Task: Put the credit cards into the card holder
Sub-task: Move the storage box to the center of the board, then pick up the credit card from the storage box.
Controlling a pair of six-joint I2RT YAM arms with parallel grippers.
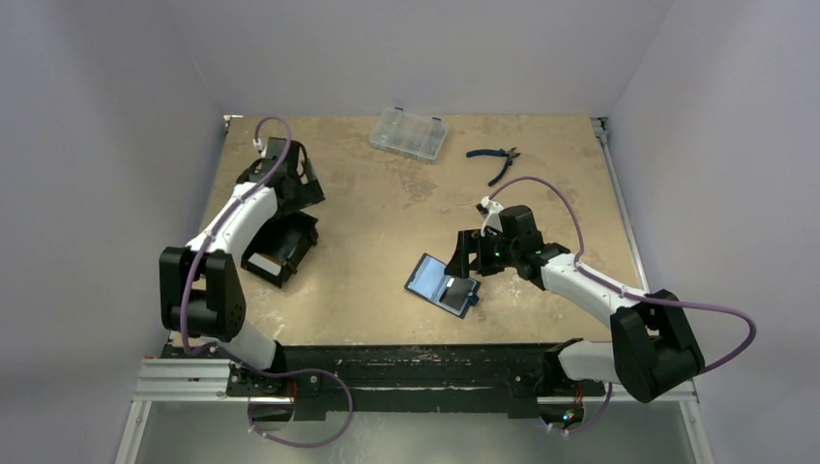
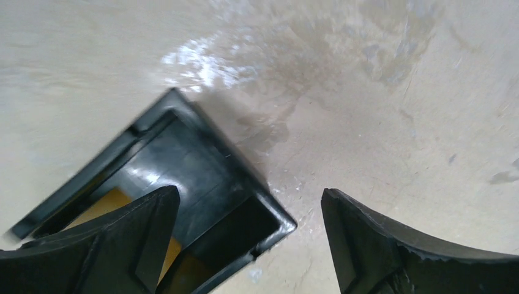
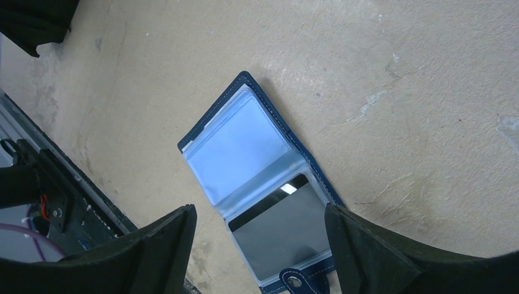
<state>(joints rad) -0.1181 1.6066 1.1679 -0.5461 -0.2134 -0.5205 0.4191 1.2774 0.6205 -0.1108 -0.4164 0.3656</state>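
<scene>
Lying open on the table (image 1: 387,213), right of centre toward the near edge, the card holder (image 3: 245,147) shows a navy cover, clear inner sleeves and a snap tab with a pale stud. One sleeve holds a grey credit card (image 3: 284,239) with a dark stripe. The right gripper (image 3: 260,211) hangs above it, fingers spread and empty; the left gripper (image 2: 250,195) gapes over a black box (image 2: 202,165) at the left.

We've got two arms here, left arm (image 1: 237,217) and right arm (image 1: 585,278). Both have white links just behind the black left gripper (image 2: 248,199) and right gripper (image 3: 260,211), with chunky black joints further back. Purple cables (image 1: 571,208) loop along both. The fingers (image 2: 392,245) are matte black wedges.
</scene>
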